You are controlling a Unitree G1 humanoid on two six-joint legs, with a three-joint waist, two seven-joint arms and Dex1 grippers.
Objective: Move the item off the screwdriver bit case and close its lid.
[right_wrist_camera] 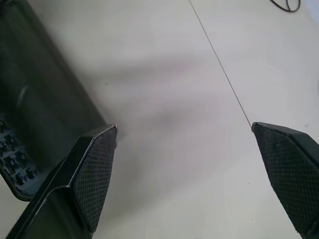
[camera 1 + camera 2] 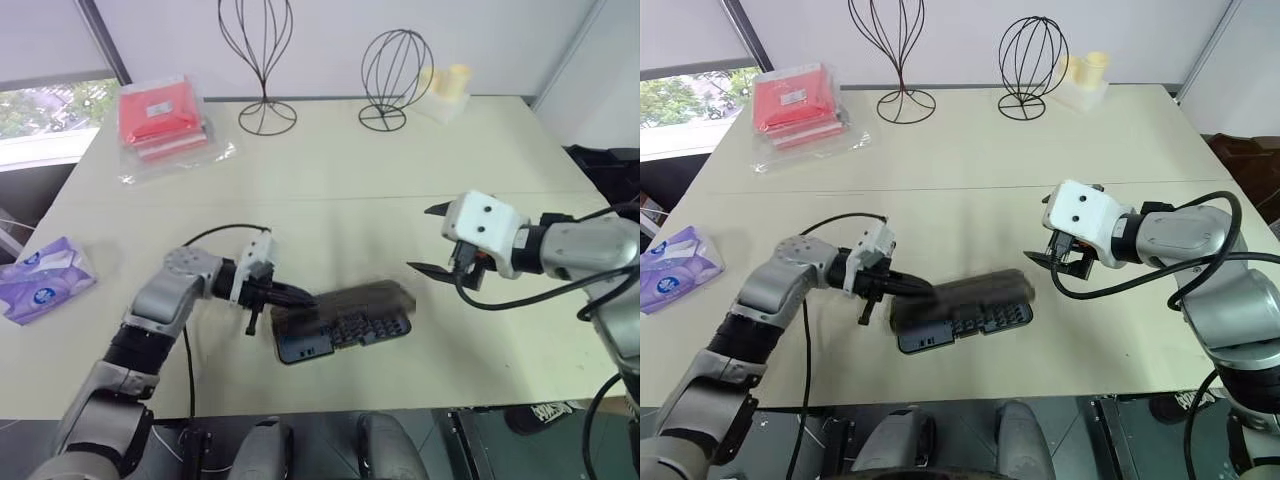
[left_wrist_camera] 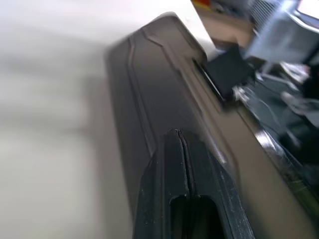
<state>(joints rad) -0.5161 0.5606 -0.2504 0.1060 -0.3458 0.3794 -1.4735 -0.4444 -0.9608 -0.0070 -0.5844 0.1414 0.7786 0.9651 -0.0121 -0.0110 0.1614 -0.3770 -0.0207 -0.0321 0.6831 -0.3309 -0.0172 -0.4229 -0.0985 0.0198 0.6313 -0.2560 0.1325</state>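
Observation:
The screwdriver bit case (image 2: pixel 345 330) lies near the table's front edge, its rows of bits showing along the front. Its lid (image 2: pixel 365 298), smoky and blurred, tilts low over the tray. My left gripper (image 2: pixel 298 297) is shut, its fingertips against the lid's left end; in the left wrist view the closed fingers (image 3: pixel 194 169) lie along the lid (image 3: pixel 159 84). My right gripper (image 2: pixel 432 240) hangs open to the right of the case and above the table, with nothing between its fingers (image 1: pixel 94 169). The item (image 2: pixel 45 278), a purple-and-white tissue pack, lies at the table's left edge.
A red packet in clear wrap (image 2: pixel 160 118) sits at the back left. Two black wire stands (image 2: pixel 262 60) (image 2: pixel 395 75) and a pale yellow object (image 2: pixel 445 90) stand along the back. A seam (image 1: pixel 224 74) crosses the table.

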